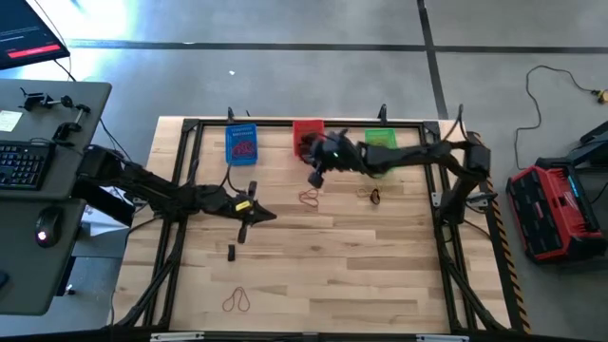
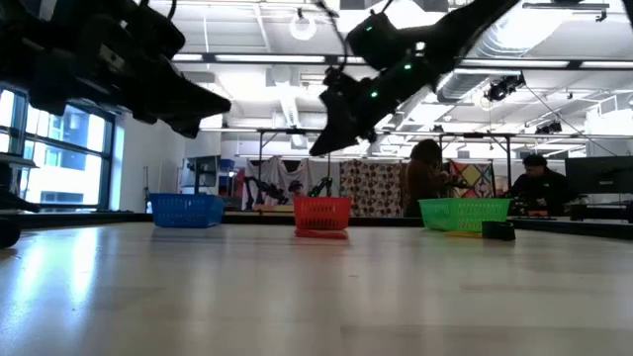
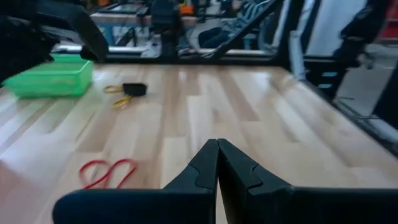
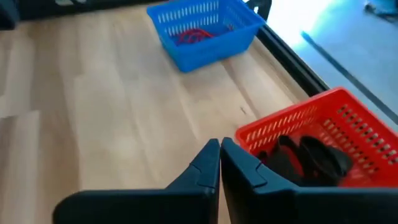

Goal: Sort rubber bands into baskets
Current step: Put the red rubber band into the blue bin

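Three baskets stand along the table's far edge: blue, red and green. Red rubber bands lie in the blue basket, and black ones in the red basket. My right gripper hangs shut and empty just in front of the red basket, above the table. Loose bands lie flat on the wood: a red one, a yellow and a black one, a black one and red ones. My left gripper is shut and empty at mid-left.
A black frame runs around the wooden table. A desk with a keyboard stands off the left side. People sit in the room behind the far edge. Bare wood lies at the table's middle and near right.
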Controlling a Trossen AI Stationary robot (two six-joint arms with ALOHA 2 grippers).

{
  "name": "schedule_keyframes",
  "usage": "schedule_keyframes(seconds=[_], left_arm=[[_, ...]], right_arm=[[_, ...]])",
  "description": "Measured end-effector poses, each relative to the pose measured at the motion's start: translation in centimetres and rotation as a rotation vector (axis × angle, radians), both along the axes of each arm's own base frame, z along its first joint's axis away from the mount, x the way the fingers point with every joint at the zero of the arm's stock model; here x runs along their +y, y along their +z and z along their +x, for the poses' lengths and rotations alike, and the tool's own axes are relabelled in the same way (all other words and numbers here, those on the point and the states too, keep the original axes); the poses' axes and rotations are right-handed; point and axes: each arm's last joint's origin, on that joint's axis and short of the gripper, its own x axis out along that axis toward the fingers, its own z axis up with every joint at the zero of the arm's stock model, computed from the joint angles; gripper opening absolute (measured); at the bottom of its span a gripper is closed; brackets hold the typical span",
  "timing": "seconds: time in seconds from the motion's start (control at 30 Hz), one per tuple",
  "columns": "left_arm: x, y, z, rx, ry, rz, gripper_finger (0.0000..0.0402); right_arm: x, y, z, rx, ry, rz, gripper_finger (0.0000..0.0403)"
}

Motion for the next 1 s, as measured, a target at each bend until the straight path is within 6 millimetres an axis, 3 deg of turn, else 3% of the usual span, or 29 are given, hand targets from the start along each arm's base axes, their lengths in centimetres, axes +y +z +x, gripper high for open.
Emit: schedule_keyframes(seconds=[0.27, 0.5, 0.73, 1.0], left_arm=[[-2.5, 1.6, -0.5, -0.022, -0.128, 0.003, 0.0000], [-6.3, 4.3, -0.2, 0.287, -0.217, 0.064, 0.0000], [-9.7, 5.9, -0.8, 0.526, -0.186, 0.078, 0.0000], [-14.5, 5.4, -1.6, 0.754, -0.169, -0.022, 0.0009]], right_arm=[[5.6, -0.9, -3.2, -0.057, -0.048, -0.082, 0.0001], [9.1, -1.4, -4.6, -0.049, -0.082, -0.136, 0.0000], [10.9, -1.4, -4.6, -0.049, -0.068, -0.167, 0.0000], [11.0, -1.5, -4.7, -0.041, -0.065, -0.167, 0.0000]])
